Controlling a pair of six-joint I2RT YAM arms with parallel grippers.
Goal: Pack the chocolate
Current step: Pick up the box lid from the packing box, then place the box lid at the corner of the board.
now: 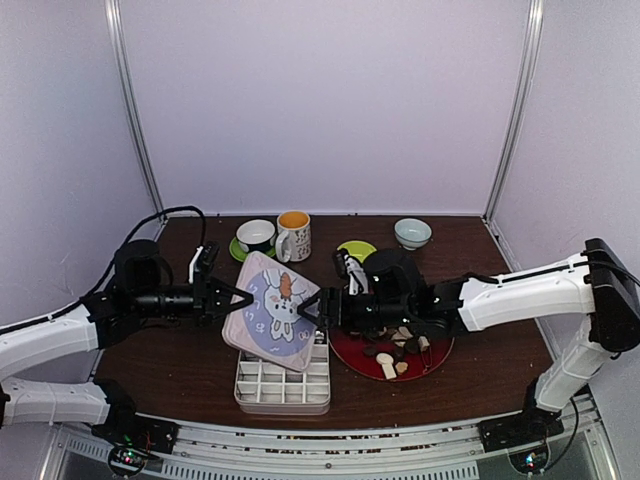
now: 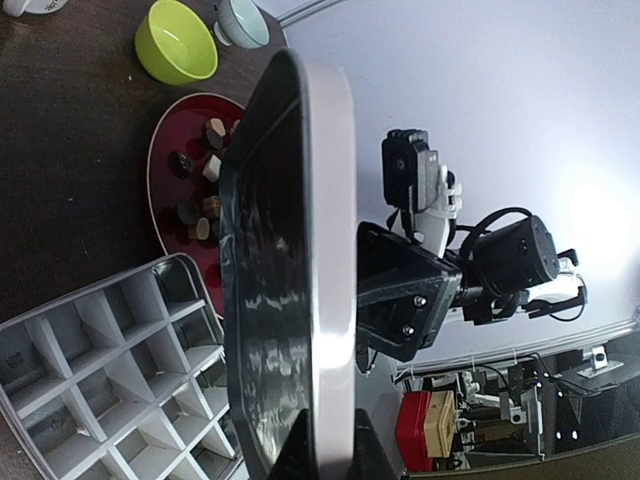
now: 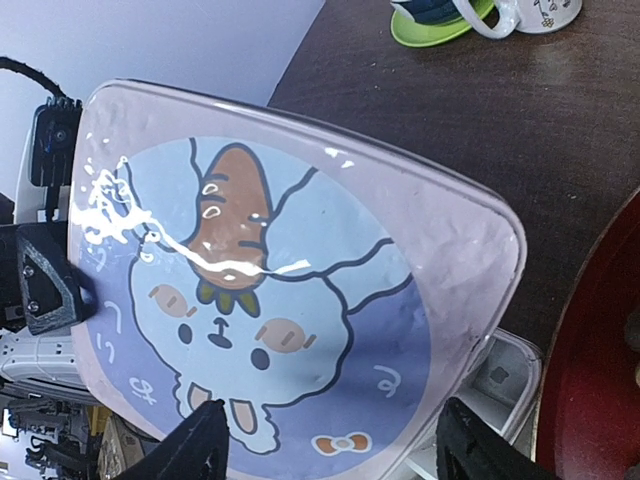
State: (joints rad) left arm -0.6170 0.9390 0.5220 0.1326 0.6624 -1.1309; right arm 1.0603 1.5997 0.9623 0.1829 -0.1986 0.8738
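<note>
Only the left tool [image 1: 238, 297] was clamped on the lid [image 1: 272, 310], which was tilted above the divided box [image 1: 283, 383]. The chocolate [image 1: 395, 345] lay on the red plate [image 1: 350, 358] just right of the box.

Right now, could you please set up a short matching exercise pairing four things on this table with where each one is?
Things:
1. lid
2. divided box
3. chocolate
4. lime bowl

Places:
A. on the red plate
B. by the table's far edge, next to the pale blue bowl
C. held tilted by the left gripper alone
D. on the table under the lid, compartments empty

Pairs: 1-C, 2-D, 3-A, 4-B
</note>
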